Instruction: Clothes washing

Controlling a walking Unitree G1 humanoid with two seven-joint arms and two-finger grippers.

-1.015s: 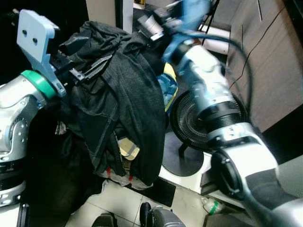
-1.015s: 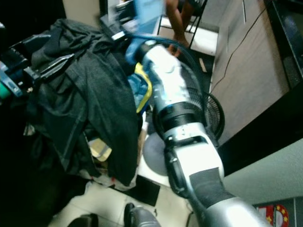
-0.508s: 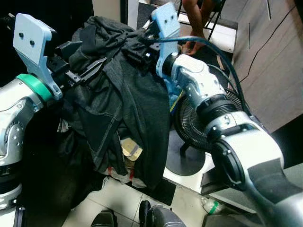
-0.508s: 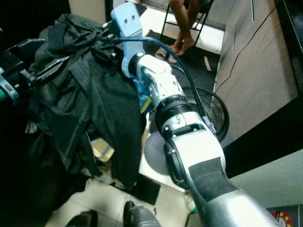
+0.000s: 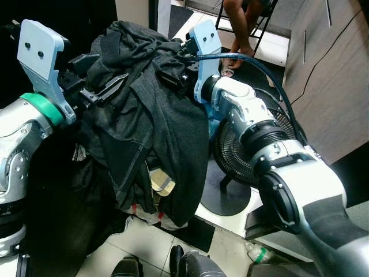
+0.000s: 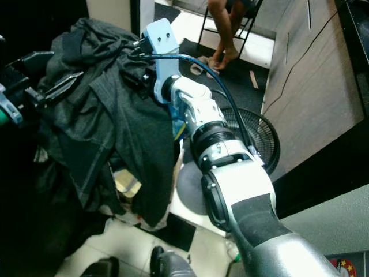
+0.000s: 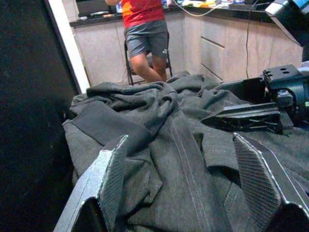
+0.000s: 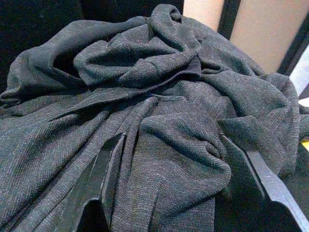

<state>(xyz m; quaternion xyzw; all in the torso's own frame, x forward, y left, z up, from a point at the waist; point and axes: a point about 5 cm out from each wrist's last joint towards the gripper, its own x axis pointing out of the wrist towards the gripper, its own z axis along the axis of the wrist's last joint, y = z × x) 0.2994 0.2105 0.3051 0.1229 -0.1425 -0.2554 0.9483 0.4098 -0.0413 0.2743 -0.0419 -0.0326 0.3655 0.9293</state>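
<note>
A dark grey garment (image 5: 153, 118) hangs over a heap of clothes in front of me, bunched at the top and trailing down toward the floor. My left gripper (image 5: 102, 86) reaches in from the left, open, its fingers (image 7: 110, 176) spread over the cloth. My right gripper (image 5: 172, 68) comes from the right onto the bunched top, open as well, with folds of the garment (image 8: 164, 130) bulging between its fingers (image 8: 251, 166). From the left wrist, the right gripper (image 7: 246, 116) lies on the cloth just ahead. Neither gripper pinches the fabric.
A black floor fan (image 5: 245, 153) stands on a white base right of the heap. A person (image 7: 145, 34) sits on a chair behind it. Wooden cabinets (image 5: 331, 75) line the right side. Yellow-blue cloth (image 6: 176, 124) and a plaid piece (image 5: 161, 183) lie under the garment. A bottle (image 5: 256, 252) lies on the tiled floor.
My right arm has swung down and left from above the heap, bringing its gripper onto the garment's bunched top. The left gripper has stayed in place.
</note>
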